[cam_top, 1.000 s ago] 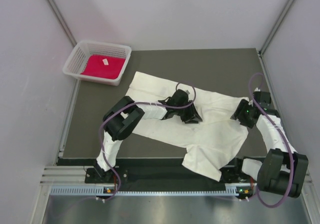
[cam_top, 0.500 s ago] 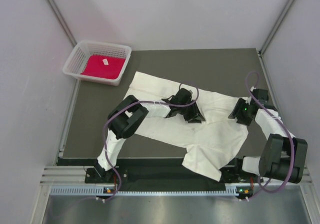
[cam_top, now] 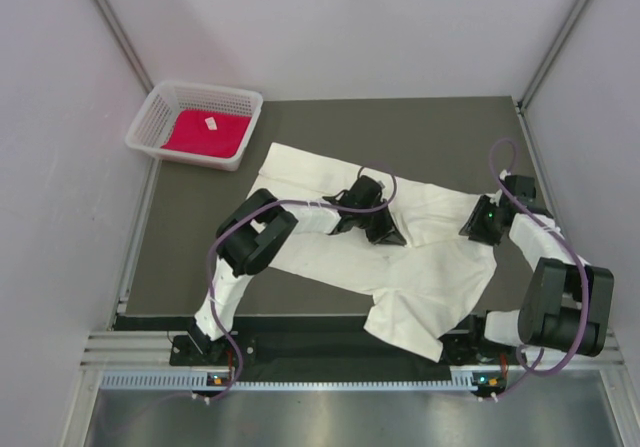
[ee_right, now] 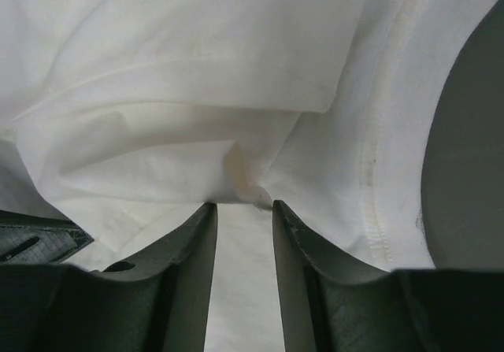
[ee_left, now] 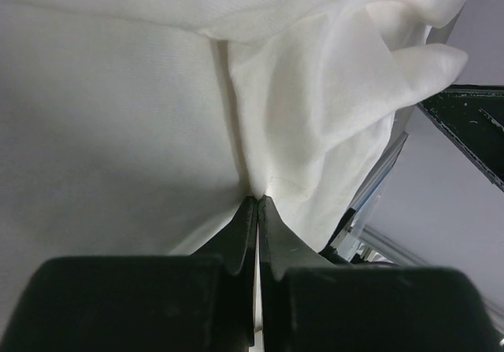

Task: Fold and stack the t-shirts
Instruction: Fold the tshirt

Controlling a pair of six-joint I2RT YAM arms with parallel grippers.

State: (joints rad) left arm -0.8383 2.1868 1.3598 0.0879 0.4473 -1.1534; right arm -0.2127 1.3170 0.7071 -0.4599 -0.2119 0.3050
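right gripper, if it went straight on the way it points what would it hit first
The white shirt. The right gripper points at a bunched fold of it right at the fingertips, so cloth comes first; whether any gap is left is hard to tell.

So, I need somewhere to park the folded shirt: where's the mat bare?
Bare mat lies behind the white t-shirt, from the basket to the right wall, and left of the left arm. The centre is crowded: left gripper and right gripper sit on the cloth.
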